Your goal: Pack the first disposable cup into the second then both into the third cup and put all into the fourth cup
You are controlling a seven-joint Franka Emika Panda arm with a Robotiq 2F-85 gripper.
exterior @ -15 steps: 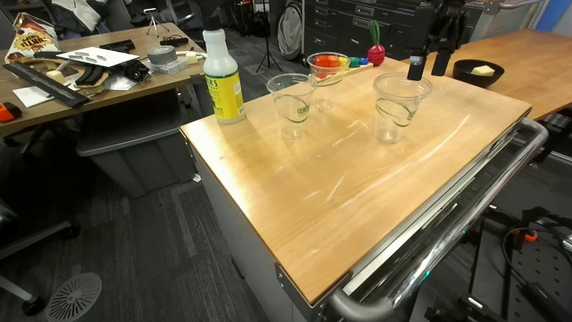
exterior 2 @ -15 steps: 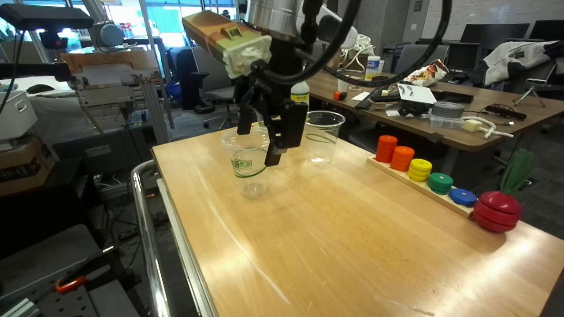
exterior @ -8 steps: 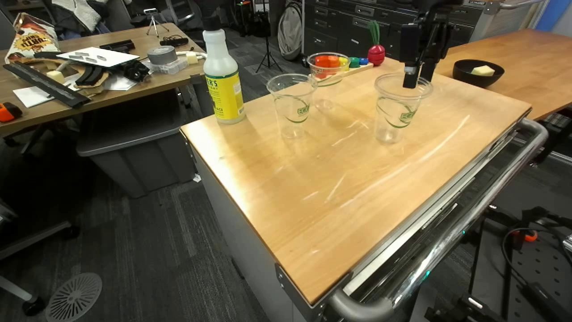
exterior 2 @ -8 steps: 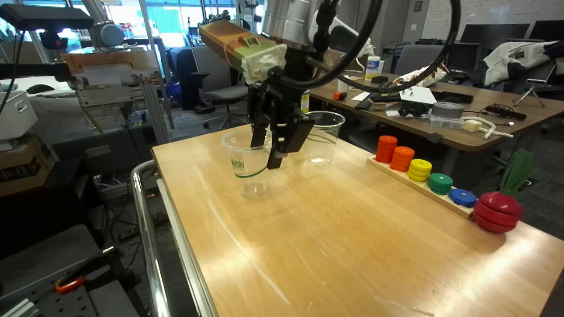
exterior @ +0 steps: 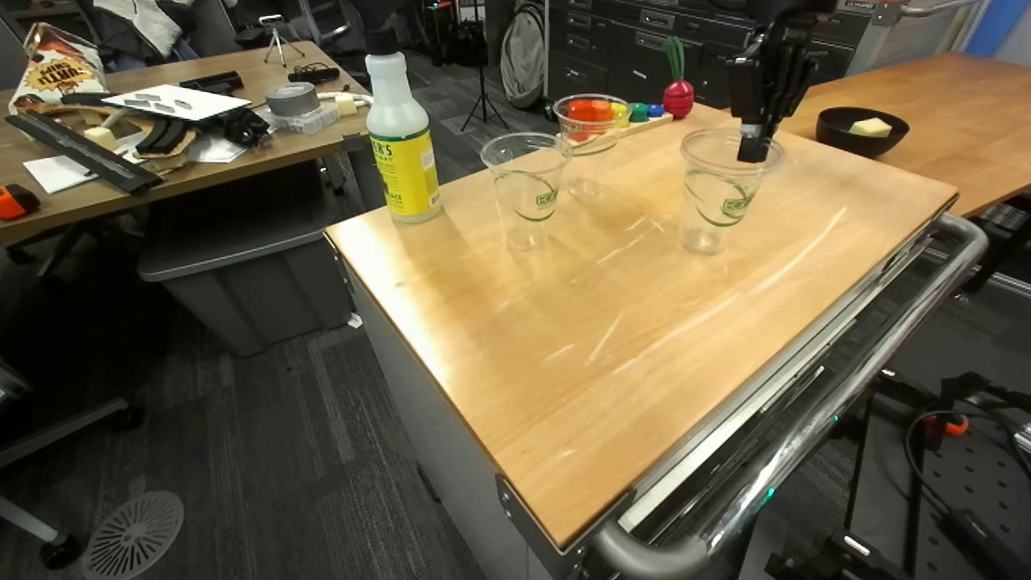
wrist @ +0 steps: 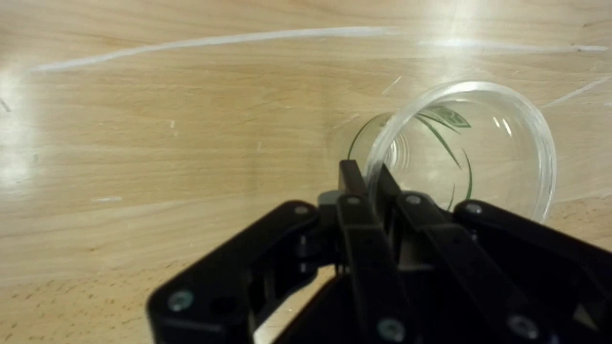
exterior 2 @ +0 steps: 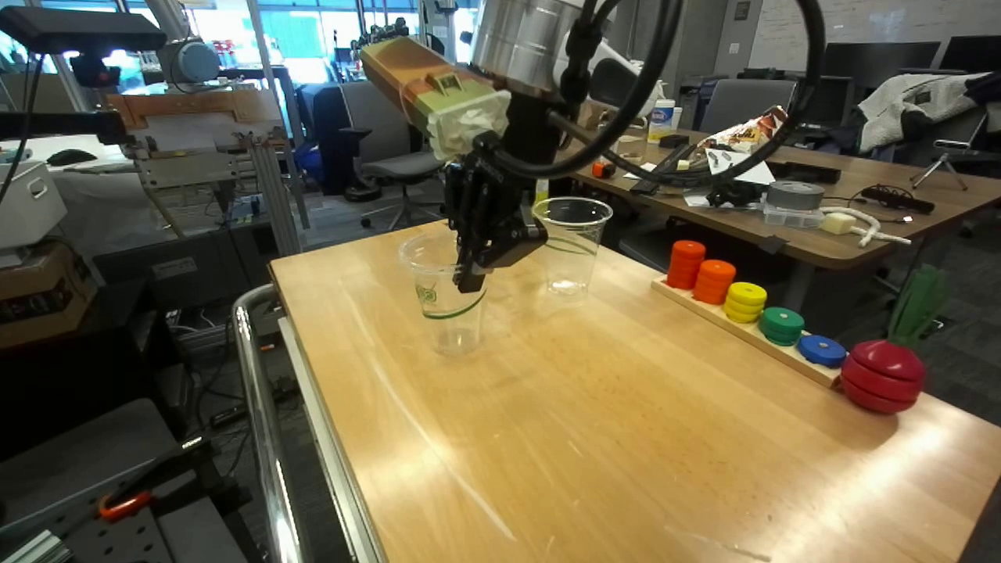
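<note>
The held cup is positioned mouth up at the worktop, with green print on its clear wall. Its base bears on the surface. The claw is pinching this cup by the rim: in the wrist view, one finger is outside the wall, the other inside. The arm extends upward from the claw. In an exterior view, two further clear cups, the middle cup and the rear cup, stand upright near each other. The bottle, with yellow label, stands near the middle cup. The ring toy lies along the worktop edge; the toy radish is just beside its blue end. The black bowl is on a second worktop and contains a pale yellow piece.
</note>
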